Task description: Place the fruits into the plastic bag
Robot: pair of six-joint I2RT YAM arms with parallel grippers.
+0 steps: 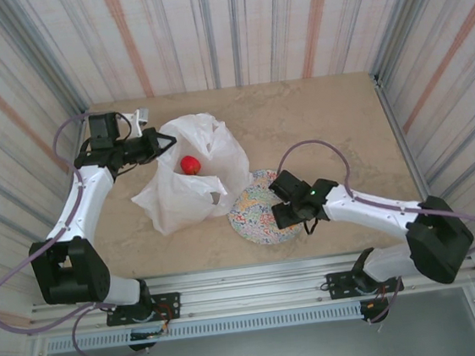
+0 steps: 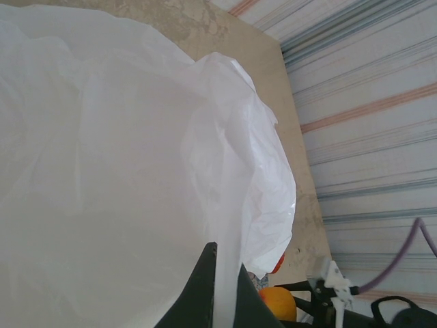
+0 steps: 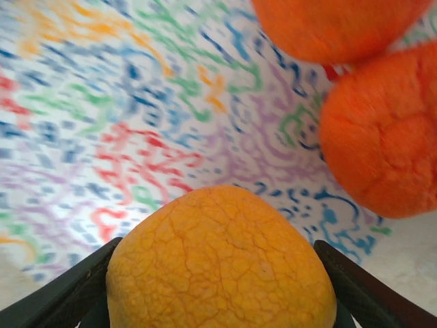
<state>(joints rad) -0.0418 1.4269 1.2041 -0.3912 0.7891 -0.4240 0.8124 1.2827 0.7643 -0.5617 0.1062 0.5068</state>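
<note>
- The plastic bag (image 1: 184, 196) lies left of centre on the table (image 1: 325, 118), with a red fruit (image 1: 189, 164) in its open mouth.
- The left gripper (image 1: 168, 140) pinches a fold of the bag's far rim between nearly closed fingers (image 2: 203, 280).
- The speckled plate (image 1: 254, 219), just beside the bag, holds two orange fruits (image 3: 379, 130).
- The right gripper (image 3: 217, 301) clasps a yellow-orange fruit (image 3: 218, 253) over the plate.
- The table is bare behind and to the right of the plate.

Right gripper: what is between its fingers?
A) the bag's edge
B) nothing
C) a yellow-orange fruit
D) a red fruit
C: the right wrist view shows the yellow-orange fruit flanked by both fingers of the right gripper, with the plate behind it; the left gripper pinches the plastic bag.
</note>
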